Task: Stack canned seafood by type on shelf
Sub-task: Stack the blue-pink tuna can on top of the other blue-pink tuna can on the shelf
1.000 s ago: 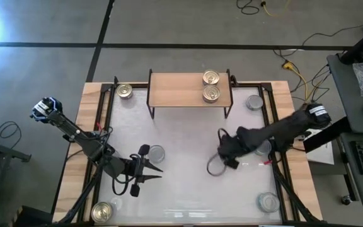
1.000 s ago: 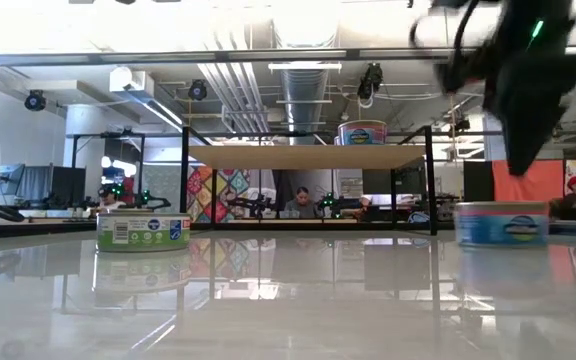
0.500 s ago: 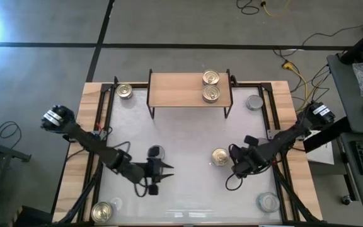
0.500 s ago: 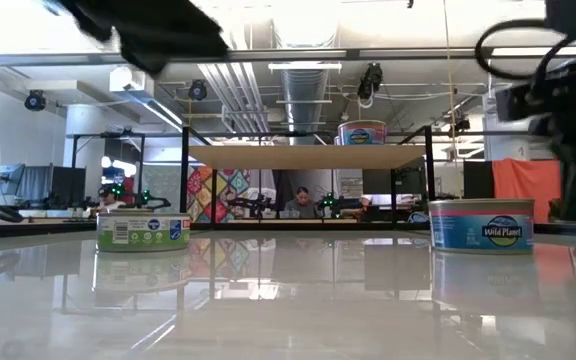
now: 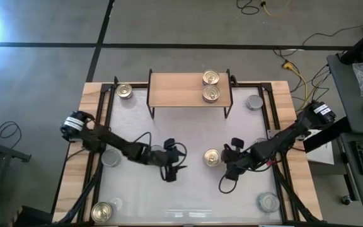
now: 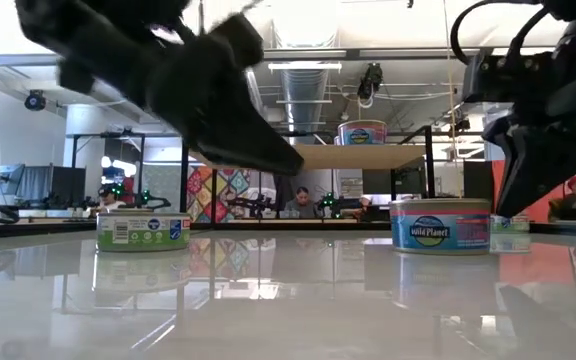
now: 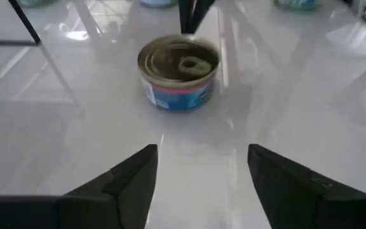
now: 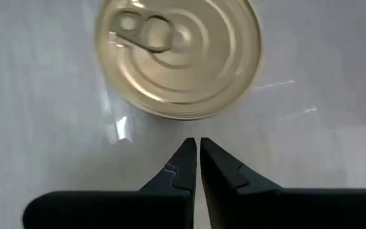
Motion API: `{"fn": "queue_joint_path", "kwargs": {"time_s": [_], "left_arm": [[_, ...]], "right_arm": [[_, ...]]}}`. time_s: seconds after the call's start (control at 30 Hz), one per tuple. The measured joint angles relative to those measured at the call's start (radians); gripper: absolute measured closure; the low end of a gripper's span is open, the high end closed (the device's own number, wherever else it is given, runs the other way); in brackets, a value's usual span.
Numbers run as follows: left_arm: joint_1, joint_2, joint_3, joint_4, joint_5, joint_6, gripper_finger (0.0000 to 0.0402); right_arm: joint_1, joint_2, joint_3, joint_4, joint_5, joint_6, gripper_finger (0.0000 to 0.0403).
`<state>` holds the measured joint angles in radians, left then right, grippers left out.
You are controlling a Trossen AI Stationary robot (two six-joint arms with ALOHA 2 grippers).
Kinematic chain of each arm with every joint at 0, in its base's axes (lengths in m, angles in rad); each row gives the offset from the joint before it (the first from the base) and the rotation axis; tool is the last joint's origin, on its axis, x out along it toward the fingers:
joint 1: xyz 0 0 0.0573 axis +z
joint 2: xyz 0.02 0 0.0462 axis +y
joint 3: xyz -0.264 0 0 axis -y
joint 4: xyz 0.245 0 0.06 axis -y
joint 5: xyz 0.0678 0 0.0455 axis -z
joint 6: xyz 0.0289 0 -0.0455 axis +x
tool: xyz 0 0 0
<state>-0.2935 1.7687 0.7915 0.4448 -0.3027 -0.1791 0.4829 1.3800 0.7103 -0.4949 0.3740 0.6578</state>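
A gold pull-ring tin (image 5: pixel 213 157) with a blue label stands on the white table, between both grippers. My left gripper (image 5: pixel 174 168) is open, a short way to the tin's left and pointing at it; the left wrist view shows the tin (image 7: pixel 178 70) ahead of the spread fingers (image 7: pixel 199 162). My right gripper (image 8: pixel 196 149) is shut, its tips just off the tin's rim (image 8: pixel 183 114) on the tin's right (image 5: pixel 227 160). The shelf (image 5: pixel 175 90) at the far edge carries two gold tins (image 5: pixel 211 77) (image 5: pixel 211 94) on its board. My right gripper's shut fingertips (image 8: pixel 189 152) point at the near wall of the gold tin from the table's right, slanting down. A thin strip of table shows between tips and rim in the right wrist view; whether they touch the tin lower down, I cannot tell.
Other tins stand on the table: a gold one (image 5: pixel 124 91) by the shelf's left leg, silver ones at far right (image 5: pixel 254 102), left (image 5: pixel 110 157) and near right (image 5: pixel 268 202), a gold one near left (image 5: pixel 103 210). A green-labelled tin (image 6: pixel 143 230) shows in the low view.
My left arm has swung from the near left toward the table's middle, its gripper opening as it nears the gold tin. My right gripper, which covered the tin a second ago, has drawn back to the right and then come left again. The tin has slid leftward along the table.
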Motion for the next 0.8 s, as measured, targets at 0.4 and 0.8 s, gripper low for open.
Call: {"fn": "queue_joint_path", "kwargs": {"time_s": [0.4, 0.8], "left_arm": [[0.154, 0.177, 0.209, -0.072, 0.305, 0.219, 0.0169], [0.215, 0.284, 0.324, -0.086, 0.578, 0.247, 0.0169]], "right_arm": [[0.11, 0.003, -0.013, 0.061, 0.046, 0.235, 0.0188], [0.075, 0.081, 0.004, 0.077, 0.111, 0.264, 0.0115]]}}
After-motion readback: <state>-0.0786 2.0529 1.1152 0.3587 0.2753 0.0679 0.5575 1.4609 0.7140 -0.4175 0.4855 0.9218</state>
